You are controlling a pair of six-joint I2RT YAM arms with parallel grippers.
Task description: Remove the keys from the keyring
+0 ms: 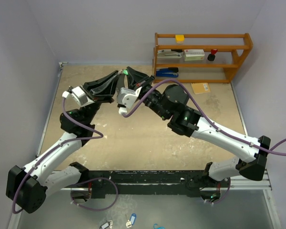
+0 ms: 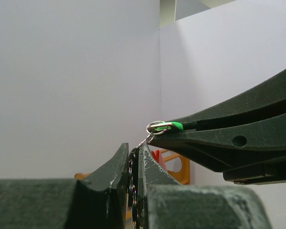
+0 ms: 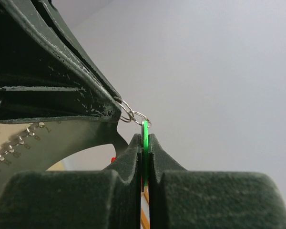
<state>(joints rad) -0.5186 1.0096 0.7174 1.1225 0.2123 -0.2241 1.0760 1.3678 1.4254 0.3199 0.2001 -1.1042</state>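
Observation:
Both grippers are raised above the table and meet tip to tip. My right gripper (image 1: 129, 72) (image 3: 144, 137) is shut on the thin pale-green key tag (image 3: 145, 138), which also shows in the top view (image 1: 125, 72) and the left wrist view (image 2: 174, 126). Small silver split rings (image 3: 131, 115) (image 2: 156, 127) link the tag to a short chain that runs into my left gripper (image 1: 117, 74) (image 2: 134, 151). The left gripper is shut on the keyring's dark thin part and silver chain (image 2: 130, 186). The keyring's dark thin part is partly hidden between the fingers. A row of numbered metal studs shows below the left fingers.
A wooden shelf (image 1: 202, 57) at the back right holds a stapler, boxes and a small red object (image 1: 213, 51). A tan pad (image 1: 200, 88) lies in front of it. Blue-tagged keys (image 1: 130, 220) lie below the arm bases.

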